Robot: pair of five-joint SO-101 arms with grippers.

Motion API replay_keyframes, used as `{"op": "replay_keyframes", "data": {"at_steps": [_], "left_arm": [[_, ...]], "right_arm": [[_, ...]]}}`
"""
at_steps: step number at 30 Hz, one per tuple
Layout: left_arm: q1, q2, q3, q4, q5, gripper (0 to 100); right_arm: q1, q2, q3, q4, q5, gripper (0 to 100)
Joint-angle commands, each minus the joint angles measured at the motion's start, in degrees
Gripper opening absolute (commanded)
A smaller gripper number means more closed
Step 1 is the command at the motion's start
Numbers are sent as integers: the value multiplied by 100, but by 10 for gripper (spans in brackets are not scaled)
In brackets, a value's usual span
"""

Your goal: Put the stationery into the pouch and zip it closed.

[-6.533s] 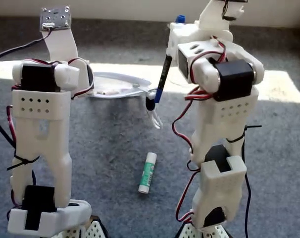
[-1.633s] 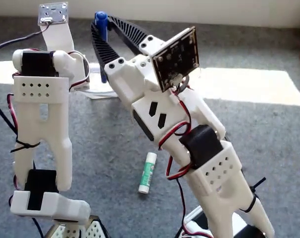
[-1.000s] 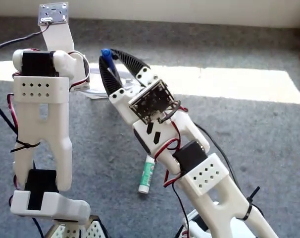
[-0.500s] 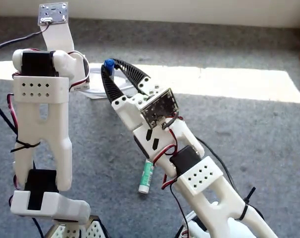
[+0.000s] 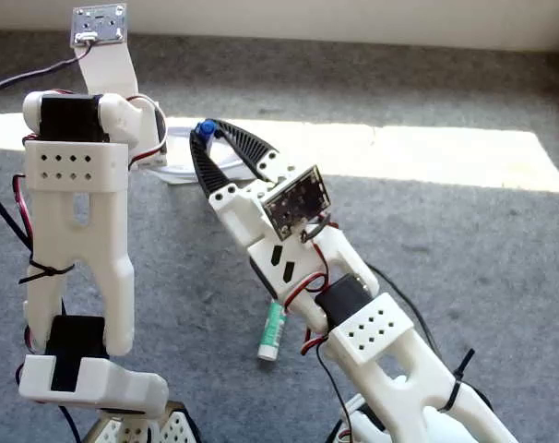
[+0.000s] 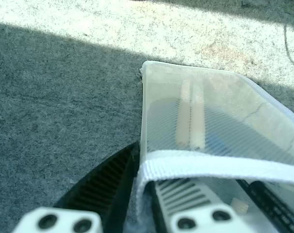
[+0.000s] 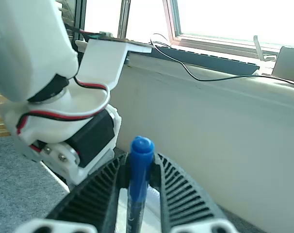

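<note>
A clear mesh pouch (image 6: 224, 126) with a white zipper band lies on the grey carpet, with pale sticks showing inside it. My left gripper (image 6: 143, 167) is shut on the pouch's open edge, one finger inside and one outside. In the high view the pouch (image 5: 175, 169) peeks out beside the left arm. My right gripper (image 5: 220, 140) is shut on a blue pen (image 5: 204, 130), held upright with its lower end inside the pouch's mouth. The right wrist view has the pen's blue cap (image 7: 140, 148) standing up between the black fingers (image 7: 96, 194). A white and green glue stick (image 5: 272, 332) lies on the carpet under the right arm.
The left arm's white body (image 5: 77, 212) stands tall at the left, close to the right gripper. A sunlit strip (image 5: 427, 157) crosses the carpet behind. A wall (image 7: 224, 141) with a window sill and cables rises beyond the pouch.
The right arm has swung down and leftward with the blue pen, bringing it from up high to partly inside the pouch. The left arm has kept still, holding the pouch.
</note>
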State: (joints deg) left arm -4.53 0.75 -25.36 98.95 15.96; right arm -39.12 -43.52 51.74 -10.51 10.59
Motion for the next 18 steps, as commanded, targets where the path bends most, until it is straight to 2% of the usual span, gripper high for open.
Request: {"op": "replay_keyframes", "data": {"at_steps": [1,13,18], "left_arm": [[-75,48,40,35,-53,7],[-84,31,145,18,-53,7],[-84,31,215,-9,-53,8]], "right_arm": [[-66,-180,-48,-180,-9,4],[-66,716,-92,-180,-44,14],[-66,708,-84,-171,-26,147]]}}
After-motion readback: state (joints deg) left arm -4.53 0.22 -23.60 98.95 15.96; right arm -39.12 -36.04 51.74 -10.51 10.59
